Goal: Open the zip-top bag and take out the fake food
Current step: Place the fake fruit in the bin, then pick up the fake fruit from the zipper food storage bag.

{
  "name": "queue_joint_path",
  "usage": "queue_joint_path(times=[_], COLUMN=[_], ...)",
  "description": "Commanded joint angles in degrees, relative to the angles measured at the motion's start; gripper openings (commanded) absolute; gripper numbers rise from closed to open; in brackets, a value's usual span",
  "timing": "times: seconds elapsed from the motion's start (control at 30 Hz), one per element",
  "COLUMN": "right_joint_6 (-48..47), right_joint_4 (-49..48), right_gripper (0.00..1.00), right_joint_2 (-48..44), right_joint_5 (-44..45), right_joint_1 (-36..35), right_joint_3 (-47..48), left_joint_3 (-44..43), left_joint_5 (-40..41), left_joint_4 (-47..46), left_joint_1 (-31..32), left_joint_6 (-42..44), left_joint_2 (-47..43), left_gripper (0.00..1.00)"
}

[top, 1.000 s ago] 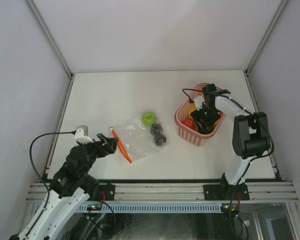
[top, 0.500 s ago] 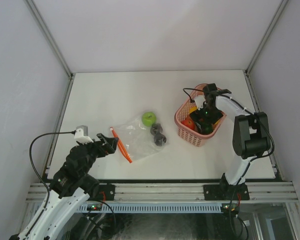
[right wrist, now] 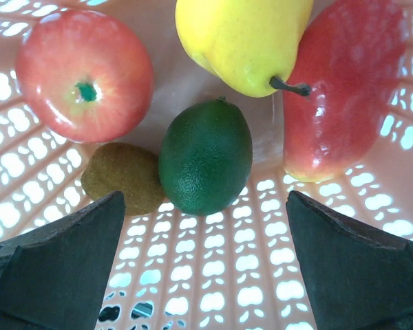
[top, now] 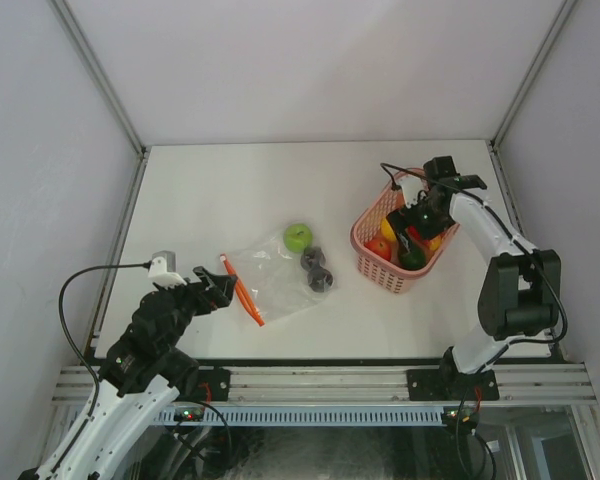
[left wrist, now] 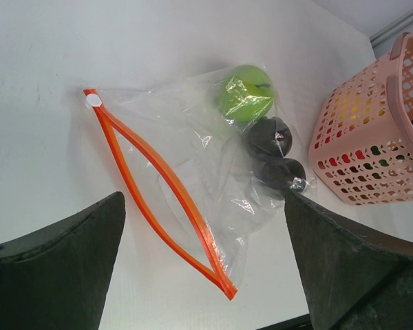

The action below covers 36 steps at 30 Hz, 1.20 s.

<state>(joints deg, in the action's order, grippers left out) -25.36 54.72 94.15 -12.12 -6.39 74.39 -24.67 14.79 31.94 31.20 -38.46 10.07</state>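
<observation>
three fake food (left wrist: 246,93) bits are lying in limp zip-top bag (left wrist: 186,137); grab stiff zip strip (left wrist: 220,282). left claw (left wrist: 203,261), right claw (right wrist: 205,261) gaping wide.

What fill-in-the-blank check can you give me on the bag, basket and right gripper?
The zip-top bag holds a green apple and ___ blackish pieces.
In the pink basket, the yellow fruit is a ___.
The right gripper hangs over the basket with its jaws ___.
Missing words: two; pear; open.
</observation>
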Motion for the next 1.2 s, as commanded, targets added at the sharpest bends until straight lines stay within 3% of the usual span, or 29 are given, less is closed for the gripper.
queue_joint_path(times=[0.0, 0.43, 0.6, 0.73, 0.87, 0.93, 1.0, 1.17], right_joint_6=[-0.48, -1.68, -0.32, 3.41, 8.11, 8.33, 5.00, -13.71], right_joint_4=[0.80, 5.40, -0.48, -12.93, -24.87, -27.68, -26.16, -13.17], right_gripper=[1.00, 1.00, 1.00, 1.00, 1.00, 1.00, 0.99, 0.98], right_joint_2=[-4.94, -15.14, -19.53, -24.44, -27.78, -28.28, -28.55, -27.40], right_joint_5=[-2.86, -12.04, -26.92, -39.91, -56.43, -60.71, -60.85, -56.74], right_joint_1=[0.86, 3.06, 3.62, 3.93, 3.38, 1.65, -1.57, -10.86], right_joint_3=[2.54, 17.87, 19.25, 12.58, 5.27, 3.89, 3.91, 5.48], left_joint_3=[-1.42, -2.77, -3.53, -3.89, -3.52, -3.35, -3.13, -1.91], left_joint_5=[-0.50, 0.99, 1.19, 1.28, 1.28, 1.46, 1.68, 0.97], left_joint_4=[0.18, 6.60, 8.55, 9.87, 10.77, 10.91, 10.90, 9.25], left_joint_1=[-0.34, -0.29, -0.29, -0.31, -0.32, -0.27, -0.34, -0.29], left_joint_6=[-2.92, -7.94, -9.45, -10.11, -11.12, -11.50, -11.84, -12.17], left_joint_2=[0.04, -1.80, -1.71, -1.76, -1.89, -1.68, -1.14, 1.45], left_gripper=[1.00, 0.97, 0.95, 0.90, 0.80, 0.72, 0.64, 0.41])
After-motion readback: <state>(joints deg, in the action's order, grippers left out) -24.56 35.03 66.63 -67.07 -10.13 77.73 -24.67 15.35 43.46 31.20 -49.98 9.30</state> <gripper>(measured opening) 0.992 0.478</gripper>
